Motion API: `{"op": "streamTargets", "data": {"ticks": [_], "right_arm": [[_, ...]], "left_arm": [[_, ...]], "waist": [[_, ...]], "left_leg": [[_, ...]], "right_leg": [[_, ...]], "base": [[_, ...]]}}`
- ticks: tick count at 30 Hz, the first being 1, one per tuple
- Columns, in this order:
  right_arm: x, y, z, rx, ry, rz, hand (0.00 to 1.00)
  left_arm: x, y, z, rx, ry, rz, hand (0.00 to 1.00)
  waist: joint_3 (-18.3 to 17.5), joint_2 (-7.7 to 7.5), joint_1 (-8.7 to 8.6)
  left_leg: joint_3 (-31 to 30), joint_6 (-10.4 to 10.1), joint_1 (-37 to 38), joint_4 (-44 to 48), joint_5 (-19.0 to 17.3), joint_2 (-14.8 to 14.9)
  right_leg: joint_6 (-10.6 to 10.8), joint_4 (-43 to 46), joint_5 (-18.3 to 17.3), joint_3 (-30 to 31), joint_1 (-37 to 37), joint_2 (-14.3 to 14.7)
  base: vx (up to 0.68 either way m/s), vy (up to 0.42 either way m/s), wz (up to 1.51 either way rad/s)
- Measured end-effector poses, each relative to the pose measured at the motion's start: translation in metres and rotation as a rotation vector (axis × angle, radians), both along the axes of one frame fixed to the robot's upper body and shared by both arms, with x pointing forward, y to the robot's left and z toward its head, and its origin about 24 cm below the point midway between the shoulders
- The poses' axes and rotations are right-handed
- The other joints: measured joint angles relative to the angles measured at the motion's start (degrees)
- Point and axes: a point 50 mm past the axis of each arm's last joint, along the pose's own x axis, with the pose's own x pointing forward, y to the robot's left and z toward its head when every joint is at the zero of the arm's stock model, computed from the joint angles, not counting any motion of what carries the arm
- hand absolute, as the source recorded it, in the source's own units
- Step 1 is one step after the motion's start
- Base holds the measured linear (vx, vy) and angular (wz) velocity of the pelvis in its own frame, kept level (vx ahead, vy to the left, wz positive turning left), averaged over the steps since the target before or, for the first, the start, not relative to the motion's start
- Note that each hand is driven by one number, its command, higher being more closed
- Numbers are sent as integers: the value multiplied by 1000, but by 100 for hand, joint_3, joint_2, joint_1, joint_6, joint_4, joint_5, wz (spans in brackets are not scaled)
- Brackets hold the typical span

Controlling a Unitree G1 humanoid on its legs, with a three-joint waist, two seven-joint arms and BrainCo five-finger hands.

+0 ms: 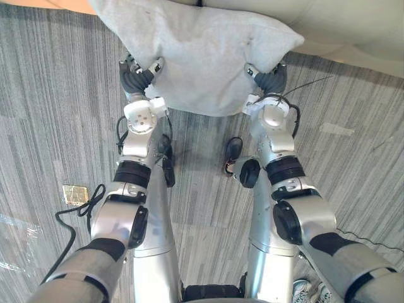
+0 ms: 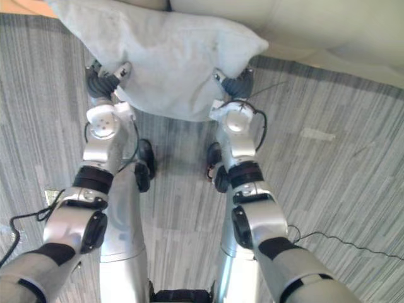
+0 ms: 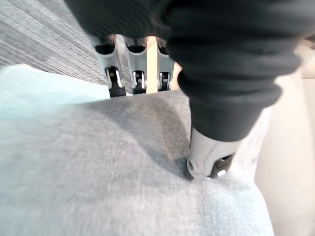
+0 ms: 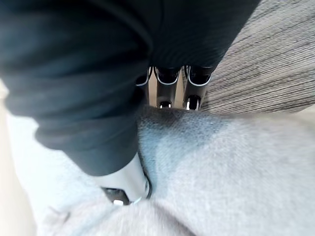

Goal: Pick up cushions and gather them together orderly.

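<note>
Cushion (image 1: pixel 202 57) hangs just in front of the pale seat (image 1: pixel 353 25), clear of the floor (image 1: pixel 50 95). Our left hand (image 1: pixel 136 79) and right hand (image 1: pixel 273 81) each pinch a side edge, thumb over and fingers under. We should lift evenly, both grips level, so it lands square.

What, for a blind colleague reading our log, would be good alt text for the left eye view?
A pale grey cushion is gripped at its two sides by the left robot hand and the right robot hand, seen from above. Grey striped carpet lies beneath, and a pale upholstered surface runs along the top right.
</note>
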Motion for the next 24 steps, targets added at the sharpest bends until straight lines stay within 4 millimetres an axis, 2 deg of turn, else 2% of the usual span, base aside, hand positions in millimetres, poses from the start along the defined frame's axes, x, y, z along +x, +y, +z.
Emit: {"op": "streamTargets", "data": {"ticks": [5,8,12,14,16,18,19,21,24], "right_arm": [[-16,-10,-23,24,-23,-14,100],[-29,-15,-35,37,-37,-17,100],[-54,-25,-59,47,-28,-43,100],[-67,-29,-71,63,-15,-54,100],[-86,-32,-90,66,15,-57,100],[-96,-31,-94,65,11,-45,100],[-107,-31,-99,59,10,-25,100],[-119,-29,-108,48,23,0,100],[-133,-26,-118,10,44,27,100]], "left_arm": [[-11,-12,-17,-2,-5,-49,100],[-19,-22,-25,-31,-14,-85,100],[-41,-36,-51,-70,4,-139,100],[-53,-41,-64,-98,19,-157,100],[-70,-45,-85,-129,55,-172,100],[-79,-44,-92,-152,60,-171,100],[-89,-43,-101,-173,72,-167,100],[-103,-39,-111,-188,89,-162,100],[-118,-34,-120,-219,99,-166,100]], "waist": [[-37,-57,-47],[-41,-63,-91],[-79,-79,-56],[-326,-125,-35],[-842,-198,-3],[-861,-207,14],[-971,-208,44],[-1277,-203,66],[-1523,-184,119]], "left_leg": [[89,16,921,-418,61,88],[160,75,1607,-970,198,91],[287,40,2950,-1861,386,65],[314,-2,3358,-2162,437,42],[366,-27,3745,-2527,478,12],[413,-20,4196,-2746,505,-2],[471,-19,4589,-2960,505,-17],[547,-9,4878,-3206,506,-23],[632,25,5390,-3534,509,-27]], "right_leg": [[60,-483,191,25,864,119],[155,-1034,308,18,1525,195],[46,-1827,461,-76,2815,202],[-2,-2063,515,-104,3199,201],[22,-2397,521,-124,3568,195],[49,-2602,533,-130,4013,189],[84,-2816,543,-137,4393,185],[136,-3078,569,-132,4667,194],[210,-3463,613,-124,5186,215]], "base": [[-72,8,-16],[-56,-14,-5],[38,-29,3],[109,-18,8],[154,-2,5],[184,40,1],[159,60,-3],[134,64,-6],[178,82,-7]]}}
